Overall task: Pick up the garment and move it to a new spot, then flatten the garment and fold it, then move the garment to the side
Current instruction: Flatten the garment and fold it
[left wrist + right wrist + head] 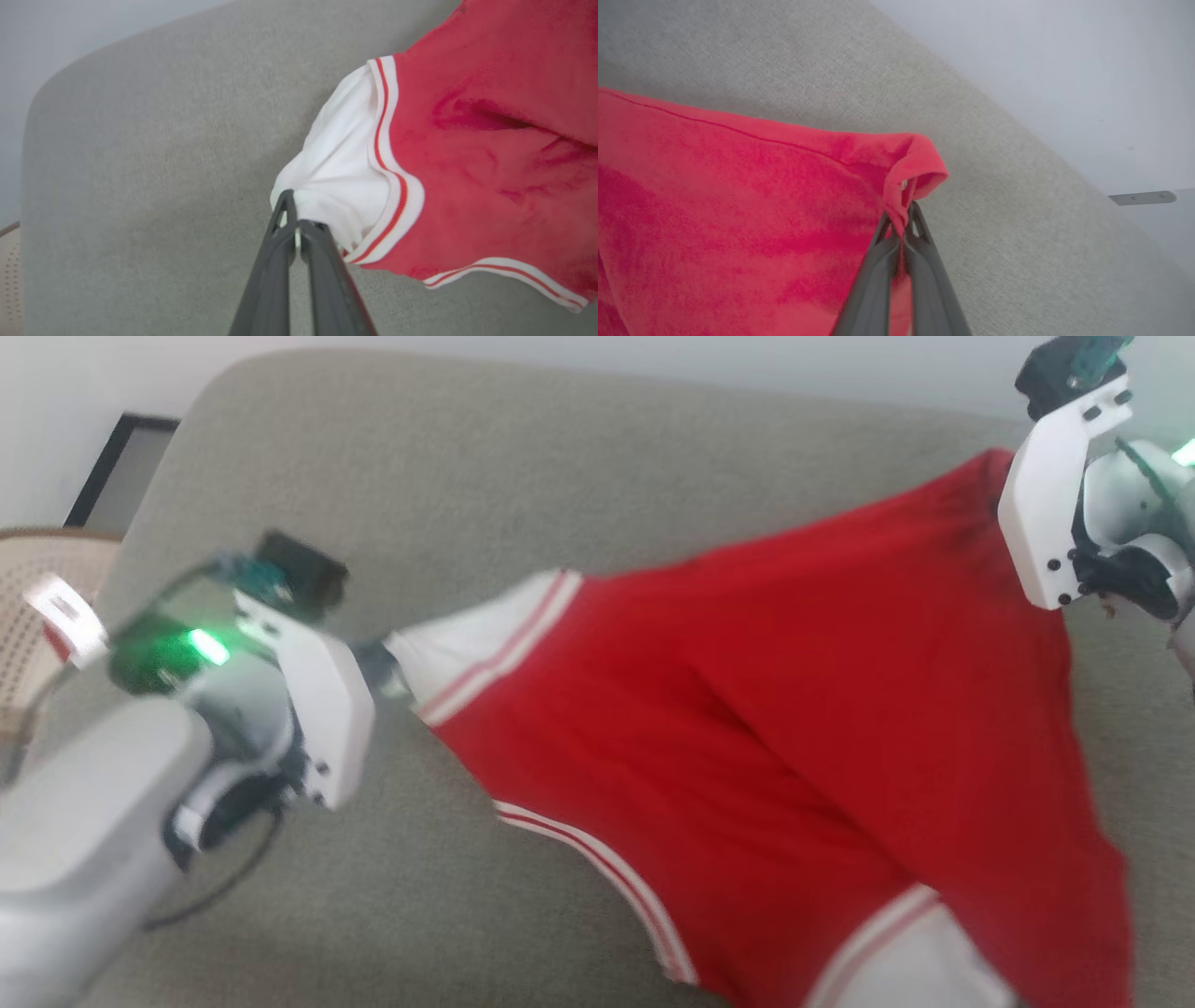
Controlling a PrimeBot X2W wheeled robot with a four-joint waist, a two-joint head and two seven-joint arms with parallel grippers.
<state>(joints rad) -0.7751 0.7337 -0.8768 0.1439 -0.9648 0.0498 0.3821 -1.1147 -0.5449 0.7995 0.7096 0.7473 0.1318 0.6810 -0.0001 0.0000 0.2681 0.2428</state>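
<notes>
Clamping the soft red garment (794, 709), left hand (294, 214) grips its white sleeve, right hand (902, 219) its folded hem.

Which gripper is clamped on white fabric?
The left gripper: it pinches the white sleeve of the shirt. The right gripper pinches a plain red corner instead.

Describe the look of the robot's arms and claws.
Both arms are pale grey with white wrist plates and green lights. A black cable loops under the left forearm. The left claw and right claw each have two long, dark grey, tapering fingers.
</notes>
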